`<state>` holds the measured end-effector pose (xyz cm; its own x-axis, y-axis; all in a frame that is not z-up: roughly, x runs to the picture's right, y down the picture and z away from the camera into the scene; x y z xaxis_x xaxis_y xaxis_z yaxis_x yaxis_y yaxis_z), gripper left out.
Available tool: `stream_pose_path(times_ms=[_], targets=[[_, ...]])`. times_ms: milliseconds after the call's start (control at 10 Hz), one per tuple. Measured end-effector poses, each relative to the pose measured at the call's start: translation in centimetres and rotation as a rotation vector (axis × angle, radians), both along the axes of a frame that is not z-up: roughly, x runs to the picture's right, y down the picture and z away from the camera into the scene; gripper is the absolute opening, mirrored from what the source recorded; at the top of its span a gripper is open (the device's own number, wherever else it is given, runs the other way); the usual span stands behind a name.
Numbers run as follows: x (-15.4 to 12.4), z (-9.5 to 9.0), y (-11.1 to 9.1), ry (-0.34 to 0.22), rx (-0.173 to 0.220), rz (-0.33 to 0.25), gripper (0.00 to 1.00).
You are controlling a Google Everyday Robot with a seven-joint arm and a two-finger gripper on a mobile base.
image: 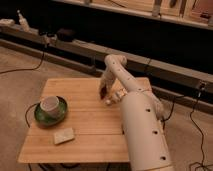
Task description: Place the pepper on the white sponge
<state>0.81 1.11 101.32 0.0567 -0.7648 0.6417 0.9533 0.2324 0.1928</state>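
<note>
Near the table's (90, 120) far edge we see the gripper (103, 93), well apart from the white sponge (64, 135); its grip we cannot tell.

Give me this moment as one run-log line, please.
hand: low at back of table, right of centre, at pepper | white sponge: front left, nothing on it | green plate: left, holds cup
</note>
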Motion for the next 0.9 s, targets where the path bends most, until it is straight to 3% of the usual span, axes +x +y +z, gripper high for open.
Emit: stream_pose_path(times_ms=[200,400,600,700,800,900], targets=[[0.1,-0.2,-0.1,0.0,0.001,-0.006,0.0],[-0.9,-1.8,-2.2,-0.024,0.056,-0.034,0.0],[-2.6,-5.9,-5.6,-0.071,0.155,-0.092,0.0],[-4.0,-9.0,-7.0,-0.107,0.213,-0.136,0.0],[-5.9,-12.6,-7.8,-0.156,0.268,-0.182,0.0],[-8.2,-17.5,-7.7,-0.227,0.329,-0.237,0.0]])
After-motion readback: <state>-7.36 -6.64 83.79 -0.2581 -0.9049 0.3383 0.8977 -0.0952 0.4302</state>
